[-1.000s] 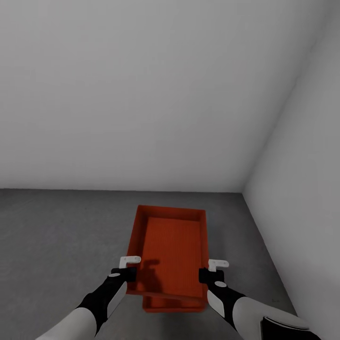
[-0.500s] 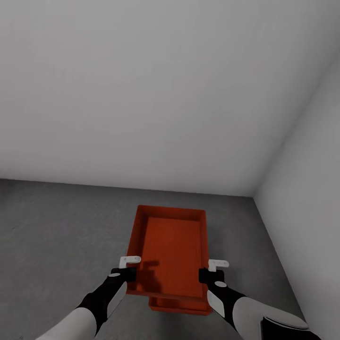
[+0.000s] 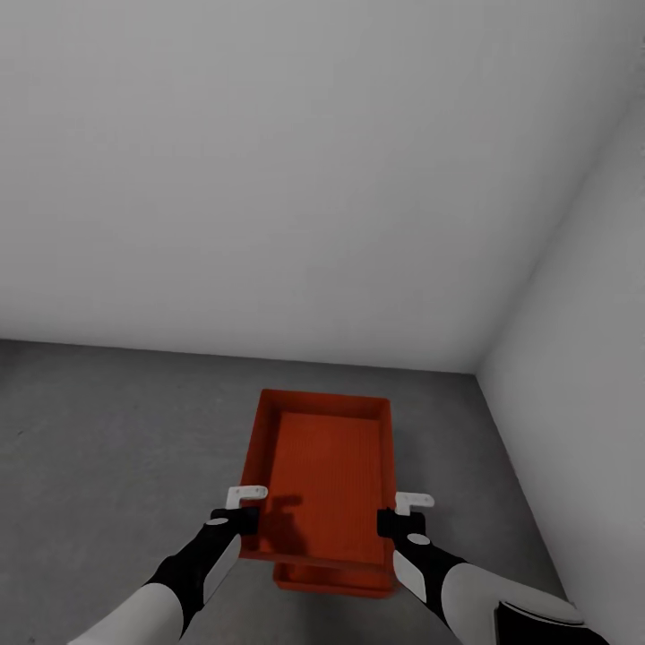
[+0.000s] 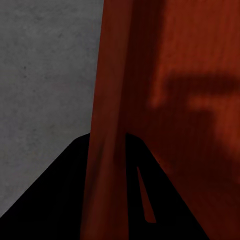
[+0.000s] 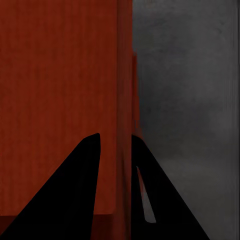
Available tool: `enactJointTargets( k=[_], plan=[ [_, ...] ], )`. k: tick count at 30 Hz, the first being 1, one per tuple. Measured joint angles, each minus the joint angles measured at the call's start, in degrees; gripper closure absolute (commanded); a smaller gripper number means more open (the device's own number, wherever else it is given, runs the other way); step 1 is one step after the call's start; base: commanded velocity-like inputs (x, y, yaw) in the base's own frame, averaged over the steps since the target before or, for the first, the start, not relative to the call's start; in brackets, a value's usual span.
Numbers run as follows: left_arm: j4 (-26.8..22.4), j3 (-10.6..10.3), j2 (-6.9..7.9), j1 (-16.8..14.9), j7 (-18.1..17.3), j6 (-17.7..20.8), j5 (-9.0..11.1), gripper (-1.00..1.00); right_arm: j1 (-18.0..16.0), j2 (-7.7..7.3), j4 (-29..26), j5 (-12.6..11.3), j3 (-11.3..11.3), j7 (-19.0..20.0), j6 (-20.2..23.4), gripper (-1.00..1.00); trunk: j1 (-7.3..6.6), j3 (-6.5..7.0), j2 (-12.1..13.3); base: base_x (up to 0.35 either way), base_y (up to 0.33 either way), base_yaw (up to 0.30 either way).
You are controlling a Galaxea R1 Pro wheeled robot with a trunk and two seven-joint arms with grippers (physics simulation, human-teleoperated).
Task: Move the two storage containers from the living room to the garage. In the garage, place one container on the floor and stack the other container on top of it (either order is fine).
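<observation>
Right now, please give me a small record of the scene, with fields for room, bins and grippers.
room: grey floor, pale walls
held bin: carried above the floor, level
lower bin: on the floor under the held bin, only its near edge shows
left gripper: shut on the held bin's left wall
right gripper: shut on its right wall

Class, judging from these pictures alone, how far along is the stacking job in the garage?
Done: one container sits on the dark grey floor near the wall corner. In hand: the other container is held above it, left gripper and right gripper each clamping a side wall, as both wrist views show. Left: lower it onto the bottom container, which peeks out below the near edge, then release.
</observation>
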Motion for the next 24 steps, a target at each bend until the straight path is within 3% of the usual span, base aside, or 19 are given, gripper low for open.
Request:
enactJointTargets(
  k=[8,24],
  plan=[
    [-0.1,0.0,-0.01,0.0,0.0,0.0,0.0,1.0,0.0,-0.06,-0.1,0.0,-0.1,0.0,0.0,1.0,0.0,0.0,0.0,0.0,-0.251,0.0],
    [0.0,-0.1,0.04,0.0,0.0,0.0,0.1,1.0,0.0,0.05,0.1,0.0,0.0,0.0,0.0,1.0,0.0,0.0,0.0,0.0,-0.016,0.0]
  ],
)
